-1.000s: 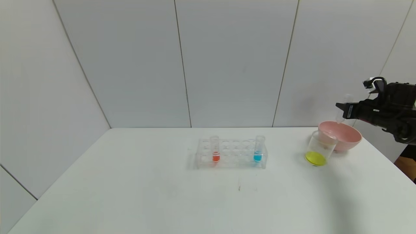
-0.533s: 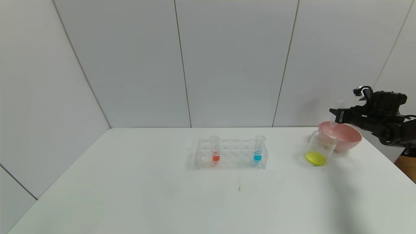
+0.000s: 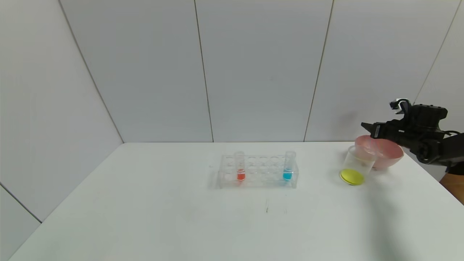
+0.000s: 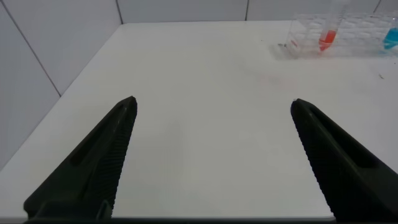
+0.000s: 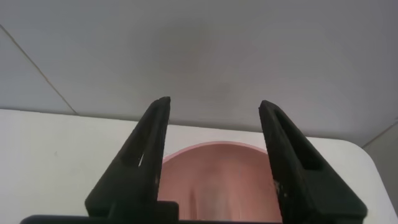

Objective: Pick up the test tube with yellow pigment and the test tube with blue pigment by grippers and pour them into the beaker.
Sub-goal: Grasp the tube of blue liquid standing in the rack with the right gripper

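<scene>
Right hand [image 3: 365,126] hovers over the pink bowl [image 3: 389,155] at the far right of the tabletop [image 3: 145,217], fingers spread apart, nothing between them. Right wrist view confirms: both black fingers [image 5: 140,155] well apart, with the bowl's pink interior [image 5: 214,180] directly beyond the gap. A faint clear tube shape seems to lie in the bowl near its near-left rim; too pale to say if it is the yellow-pigment tube.

Beaker [image 3: 357,165] stands on the tabletop touching or just beside the bowl's front-left side, yellow liquid pooled in its bottom.

Clear tube rack [image 3: 258,171] sits mid-tabletop, well apart from the beaker. Test tube with blue pigment [image 3: 288,166] stands upright near the rack's right end; a red-tinted tube [image 3: 239,166] stands upright near its left end.

Left hand [image 4: 211,155] is out of the head view; its own camera shows fingers wide apart, empty, above the bare tabletop, the rack far off.
</scene>
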